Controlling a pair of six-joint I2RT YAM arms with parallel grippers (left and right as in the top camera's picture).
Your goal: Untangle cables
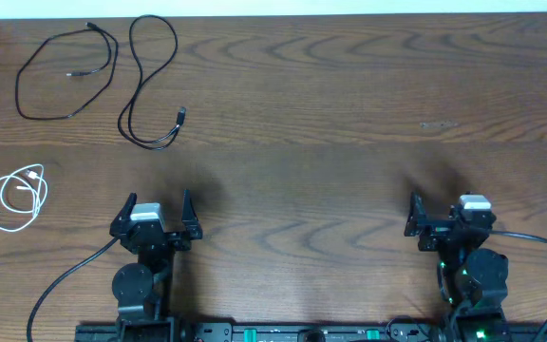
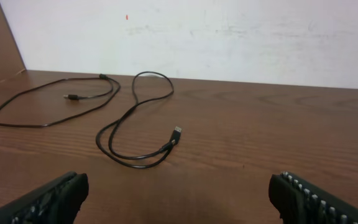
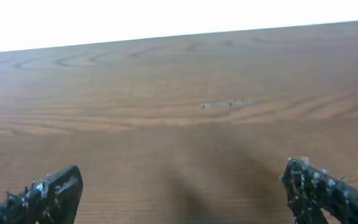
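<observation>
Reads as done or nearly so: no crossings seen between black cable [image 1: 65, 71], second black cable [image 1: 150, 85] just beside it, and coiled white cable [image 1: 15, 198], all far left on table [image 1: 330, 142]. Left gripper [image 1: 155, 214] and right gripper [image 1: 449, 217] spread wide, empty, parked at near edge.

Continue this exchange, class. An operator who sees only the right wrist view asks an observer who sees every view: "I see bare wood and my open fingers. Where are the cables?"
Observer: A white cable lies coiled to the left of the left gripper.
Operator: Only that one?
Observer: No, a black cable sprawls in the far-left corner.
Operator: Is anything tangled with it?
Observer: A second black cable loops beside it, apparently not touching.
</observation>
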